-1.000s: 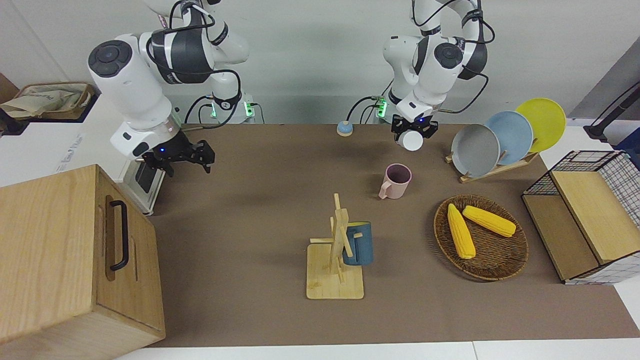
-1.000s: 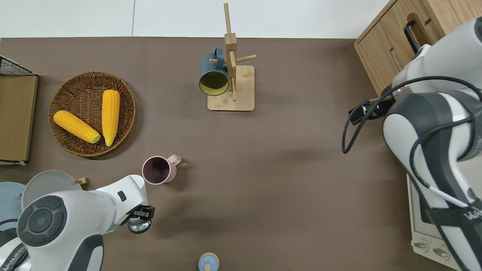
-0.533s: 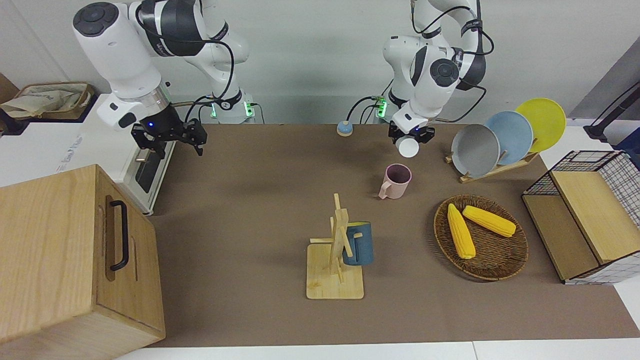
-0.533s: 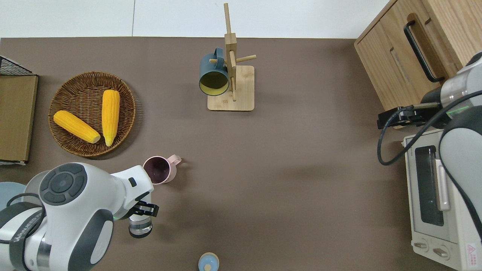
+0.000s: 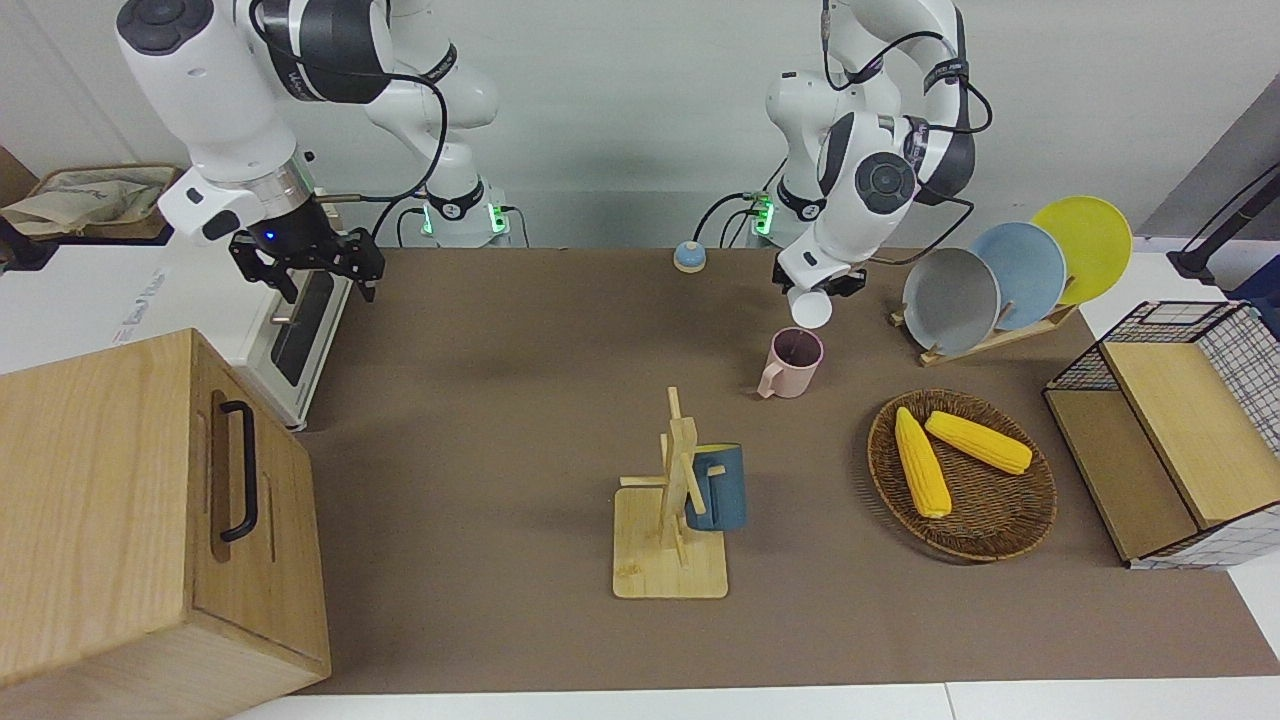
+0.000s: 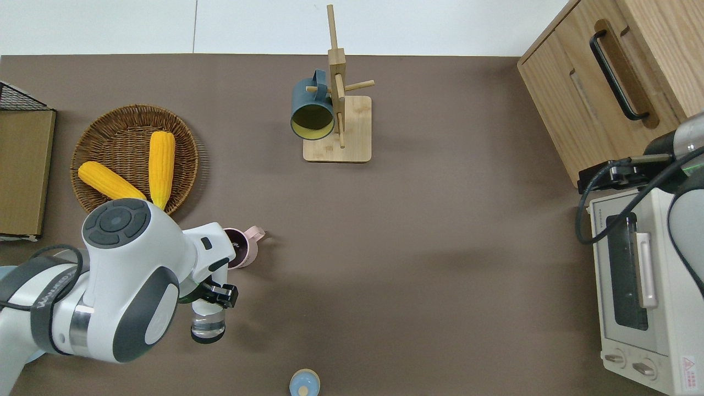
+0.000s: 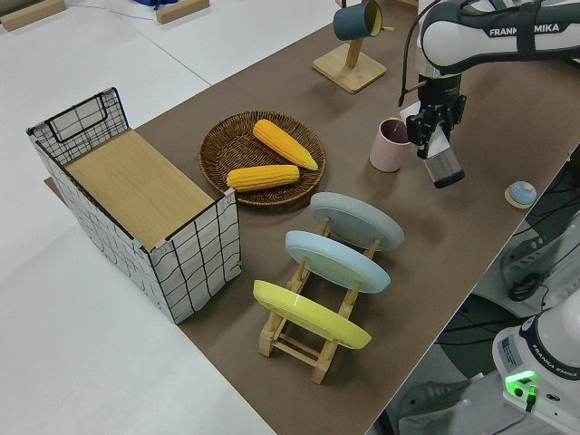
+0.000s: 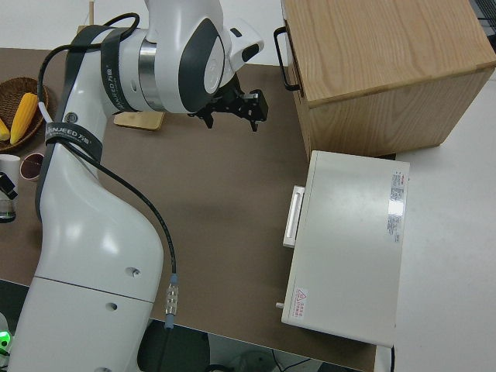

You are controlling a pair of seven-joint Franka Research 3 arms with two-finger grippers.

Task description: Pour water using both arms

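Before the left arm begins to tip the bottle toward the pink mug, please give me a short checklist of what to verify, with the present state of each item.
1. Left gripper grips the clear bottle: ok, shut on it.
2. Bottle cap removed: not ok, its white top is still on.
3. Pink mug upright, opening up: ok.
4. Bottle mouth over the mug's opening: not ok; overhead, the bottle is over bare table beside the mug.
5. Water in the bottle: cannot tell.
6. Right gripper away from the pour: ok, it is open and empty, at the toaster oven.
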